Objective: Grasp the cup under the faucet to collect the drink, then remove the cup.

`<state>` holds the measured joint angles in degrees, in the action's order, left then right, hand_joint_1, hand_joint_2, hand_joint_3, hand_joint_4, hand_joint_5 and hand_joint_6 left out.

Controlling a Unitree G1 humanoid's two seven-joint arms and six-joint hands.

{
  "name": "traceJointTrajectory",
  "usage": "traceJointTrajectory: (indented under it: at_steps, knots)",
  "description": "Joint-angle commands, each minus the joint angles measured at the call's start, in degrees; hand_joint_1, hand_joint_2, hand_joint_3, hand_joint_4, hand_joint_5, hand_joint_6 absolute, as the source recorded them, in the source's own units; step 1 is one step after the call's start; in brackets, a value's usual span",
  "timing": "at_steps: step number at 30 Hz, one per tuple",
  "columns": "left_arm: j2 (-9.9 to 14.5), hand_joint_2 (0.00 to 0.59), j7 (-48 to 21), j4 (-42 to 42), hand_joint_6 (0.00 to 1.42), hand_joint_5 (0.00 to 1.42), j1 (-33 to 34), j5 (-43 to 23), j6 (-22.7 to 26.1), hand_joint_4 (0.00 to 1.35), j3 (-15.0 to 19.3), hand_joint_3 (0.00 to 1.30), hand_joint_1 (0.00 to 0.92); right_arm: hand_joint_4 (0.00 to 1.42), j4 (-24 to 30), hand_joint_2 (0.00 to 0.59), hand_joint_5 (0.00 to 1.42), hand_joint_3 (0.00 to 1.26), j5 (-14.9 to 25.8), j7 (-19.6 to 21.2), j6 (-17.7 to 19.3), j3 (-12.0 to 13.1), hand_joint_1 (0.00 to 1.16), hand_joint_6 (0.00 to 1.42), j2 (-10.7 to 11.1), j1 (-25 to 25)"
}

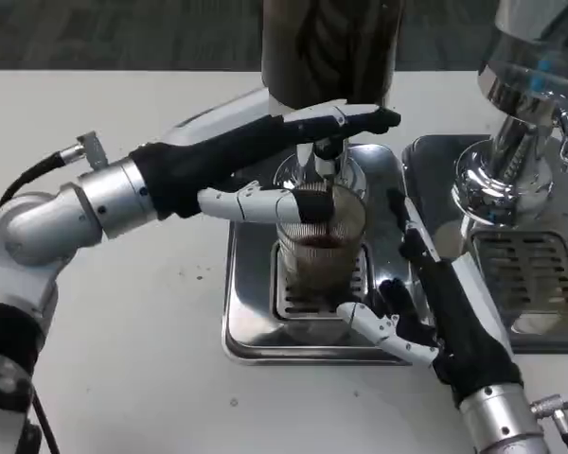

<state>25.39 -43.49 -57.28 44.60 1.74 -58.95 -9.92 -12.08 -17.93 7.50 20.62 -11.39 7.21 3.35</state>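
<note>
Right hand (426, 303) open beside cup (320, 241)

The left hand (293, 161) and faucet (324, 156) block the cup (320, 232) above; its near side seems partly open.

Silver, rounded forearms with black cuffs at the wrists; the left hand (265, 156) and right hand (426, 303) are black with white fingers; a black cable loops from the left forearm

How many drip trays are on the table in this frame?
2. One drip tray sits at centre beneath the ribbed glass cup; a second drip tray lies at the right edge under another dispenser, partly cut off.
</note>
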Motion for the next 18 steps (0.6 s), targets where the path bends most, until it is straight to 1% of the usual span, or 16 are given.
traceJointTrajectory:
  at_steps: [1, 11, 18]
  knots:
    - [1.6, 0.061, -0.9, -0.8, 0.0, 0.02, -2.6, 2.2, 2.2, 0.04, -0.9, 0.14, 0.0, 0.0, -2.1, 0.217, 0.0, 0.0, 1.7, -1.1, 1.3, 0.4, 0.66, 0.07, -0.4, -1.5]
    - [1.8, 0.061, -0.8, -0.2, 0.0, 0.02, -3.1, 2.0, 2.5, 0.04, -0.7, 0.15, 0.0, 0.0, -4.5, 0.217, 0.0, 0.0, 2.1, -2.0, 1.7, -0.2, 0.65, 0.07, -1.0, -4.3]
    - [1.9, 0.061, -0.8, 0.2, 0.0, 0.02, -3.4, 1.9, 2.8, 0.04, -0.6, 0.15, 0.0, 0.0, -5.5, 0.217, 0.0, 0.0, 2.3, -2.7, 1.9, -0.1, 0.65, 0.08, -1.3, -5.2]
